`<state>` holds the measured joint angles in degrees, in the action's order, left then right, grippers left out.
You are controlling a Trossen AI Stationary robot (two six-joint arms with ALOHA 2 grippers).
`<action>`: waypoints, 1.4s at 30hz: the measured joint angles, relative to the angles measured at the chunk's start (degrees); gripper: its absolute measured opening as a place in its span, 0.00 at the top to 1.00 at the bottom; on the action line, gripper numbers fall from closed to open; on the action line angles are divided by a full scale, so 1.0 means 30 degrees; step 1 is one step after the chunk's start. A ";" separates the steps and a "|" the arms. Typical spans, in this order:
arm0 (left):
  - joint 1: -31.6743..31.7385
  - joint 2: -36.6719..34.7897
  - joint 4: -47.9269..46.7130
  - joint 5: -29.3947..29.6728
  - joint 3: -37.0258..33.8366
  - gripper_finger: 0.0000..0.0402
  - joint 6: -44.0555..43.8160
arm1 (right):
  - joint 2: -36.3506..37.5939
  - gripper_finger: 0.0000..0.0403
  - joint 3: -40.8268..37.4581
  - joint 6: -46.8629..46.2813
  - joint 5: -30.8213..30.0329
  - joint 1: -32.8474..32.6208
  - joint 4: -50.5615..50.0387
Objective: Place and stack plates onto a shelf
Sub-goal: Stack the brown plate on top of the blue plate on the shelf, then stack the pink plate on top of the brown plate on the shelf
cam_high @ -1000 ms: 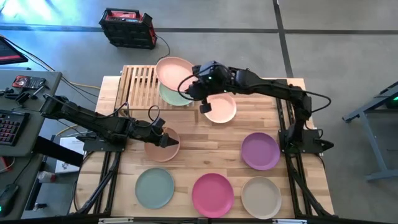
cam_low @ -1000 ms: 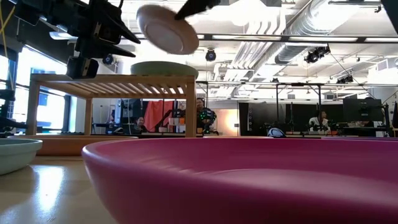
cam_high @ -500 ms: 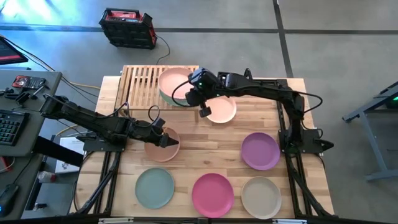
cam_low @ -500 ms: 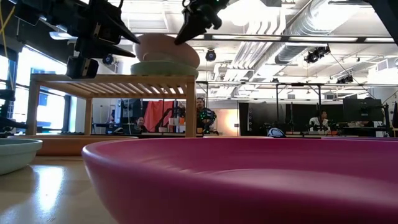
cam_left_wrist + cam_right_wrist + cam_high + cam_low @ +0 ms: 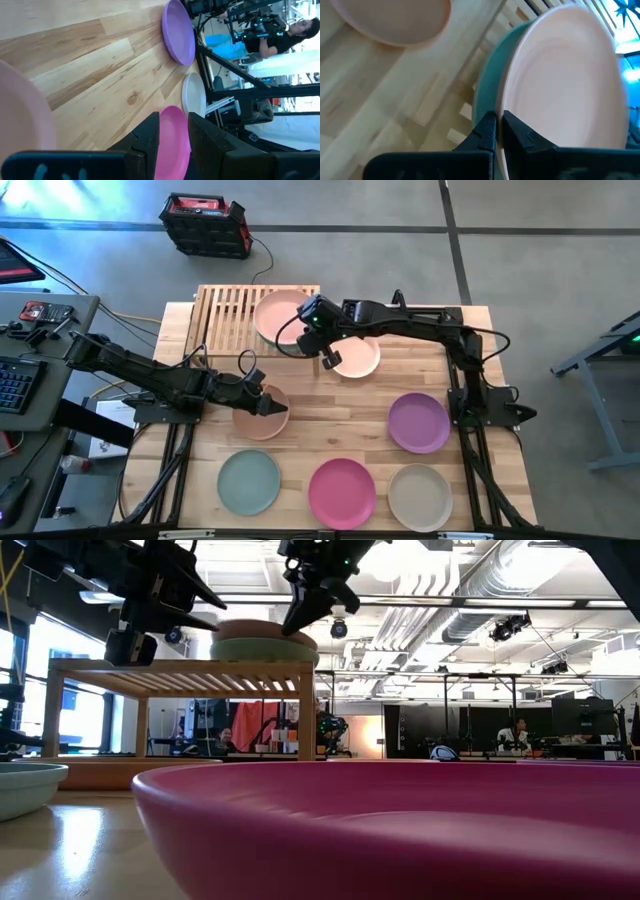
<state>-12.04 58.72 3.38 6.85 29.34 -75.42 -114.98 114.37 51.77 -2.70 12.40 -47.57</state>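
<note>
A pink plate lies on a teal-green plate on the slatted light-wood shelf at the table's far left. My right gripper is at this stack's right rim, shut on the pink plate. In the low view the stack sits flat on the shelf top. My left gripper, fingers a little apart, waits well above a brownish-peach plate at the table's middle left. It does not touch that plate. My right gripper pinches the pink plate's rim on the side toward the table's right. One finger is below the rim, beside the teal-green plate, and the other on top. It comes slanting down from the right. The plate rests flat on the teal-green plate.
A peach plate lies just right of the shelf, under the right arm. A purple plate is at mid right. Along the near edge are sage, magenta and beige plates. The shelf's left half is bare slats.
My right gripper has moved down over the shelf. The pink plate it carries was tilted in the air. It now lies level on the teal-green plate.
</note>
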 joint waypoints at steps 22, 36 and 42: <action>0.0001 0.0000 -0.0080 -0.0007 0.0001 0.78 -0.0007 | -0.0073 0.95 0.0000 0.2929 -0.2522 -0.0583 0.0174; -0.0005 0.0000 -0.0151 -0.0007 -0.0005 0.78 0.0022 | -0.0066 0.84 0.0000 0.2796 -0.3142 -0.0786 0.0427; -0.0002 0.0000 -0.0165 -0.0015 -0.0006 0.78 0.0172 | 0.0088 0.83 0.0000 0.2730 -0.3170 -0.1305 -0.0037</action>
<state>-12.04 58.72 2.88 6.81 29.32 -74.90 -114.71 114.37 59.96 -12.21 8.49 -47.68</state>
